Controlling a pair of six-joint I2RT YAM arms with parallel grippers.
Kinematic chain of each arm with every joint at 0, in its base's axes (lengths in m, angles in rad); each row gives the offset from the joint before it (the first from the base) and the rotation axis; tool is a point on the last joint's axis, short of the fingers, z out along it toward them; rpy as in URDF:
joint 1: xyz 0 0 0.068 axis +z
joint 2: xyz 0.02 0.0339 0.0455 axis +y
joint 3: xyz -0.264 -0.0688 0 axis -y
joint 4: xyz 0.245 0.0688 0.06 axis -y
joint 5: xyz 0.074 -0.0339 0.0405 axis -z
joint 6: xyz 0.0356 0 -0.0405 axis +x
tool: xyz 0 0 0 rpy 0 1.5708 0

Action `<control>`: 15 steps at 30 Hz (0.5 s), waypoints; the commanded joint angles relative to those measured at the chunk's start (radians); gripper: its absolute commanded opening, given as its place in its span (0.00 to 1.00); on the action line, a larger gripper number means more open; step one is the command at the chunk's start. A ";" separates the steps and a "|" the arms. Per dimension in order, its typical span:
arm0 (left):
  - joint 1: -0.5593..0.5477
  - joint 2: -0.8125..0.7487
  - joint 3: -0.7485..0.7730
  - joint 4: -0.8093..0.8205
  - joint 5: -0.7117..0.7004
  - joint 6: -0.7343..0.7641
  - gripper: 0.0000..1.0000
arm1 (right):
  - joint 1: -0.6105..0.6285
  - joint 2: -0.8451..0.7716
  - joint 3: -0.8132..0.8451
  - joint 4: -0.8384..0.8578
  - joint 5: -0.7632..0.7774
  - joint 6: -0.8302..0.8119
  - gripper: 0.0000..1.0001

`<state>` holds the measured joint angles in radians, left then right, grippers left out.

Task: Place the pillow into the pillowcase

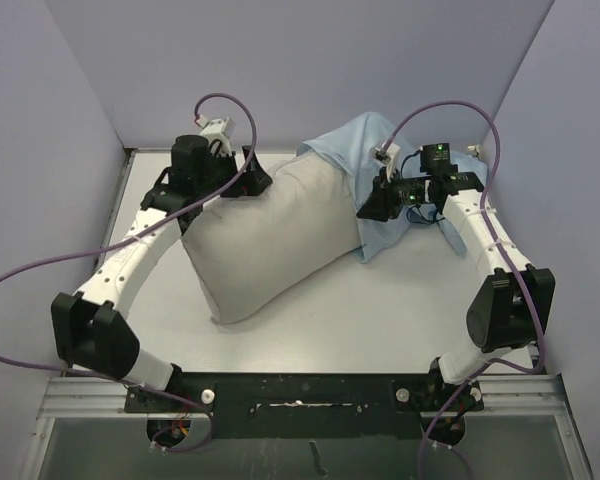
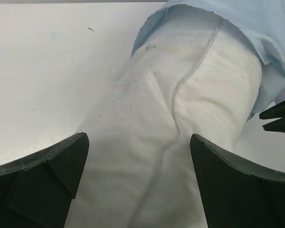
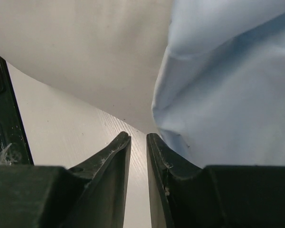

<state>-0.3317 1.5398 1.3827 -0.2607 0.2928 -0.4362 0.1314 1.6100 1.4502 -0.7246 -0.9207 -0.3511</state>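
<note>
On the left, the left gripper [image 2: 138,142] is hanging released, its fingers spread wide over the pillow [image 1: 265,245] and gripping nothing. The pillow is lying slantwise on the table [image 1: 380,320], its far end sitting inside the light blue pillowcase [image 1: 352,145]. To the right, the right gripper [image 3: 138,137] is standing barely parted just beside the pillowcase's edge, holding nothing.

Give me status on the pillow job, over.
Left pincer open, poised over pillow. Right pincer barely open, empty, at pillowcase edge. Pillow's far end inside pillowcase, most outside. Nothing in the way.
</note>
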 commanded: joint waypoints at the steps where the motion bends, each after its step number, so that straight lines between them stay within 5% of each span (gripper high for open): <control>1: 0.002 -0.216 0.058 -0.178 -0.229 0.261 0.90 | -0.004 -0.018 0.022 0.043 -0.024 0.020 0.23; 7: 0.003 -0.373 0.029 -0.297 -0.302 0.275 0.91 | -0.003 0.002 0.049 0.036 -0.045 0.032 0.28; 15: 0.001 -0.561 -0.134 -0.241 -0.296 0.168 0.87 | -0.003 0.007 0.066 0.023 -0.068 0.036 0.38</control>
<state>-0.3317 1.0206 1.3025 -0.5163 0.0151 -0.2260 0.1318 1.6169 1.4590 -0.7189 -0.9443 -0.3275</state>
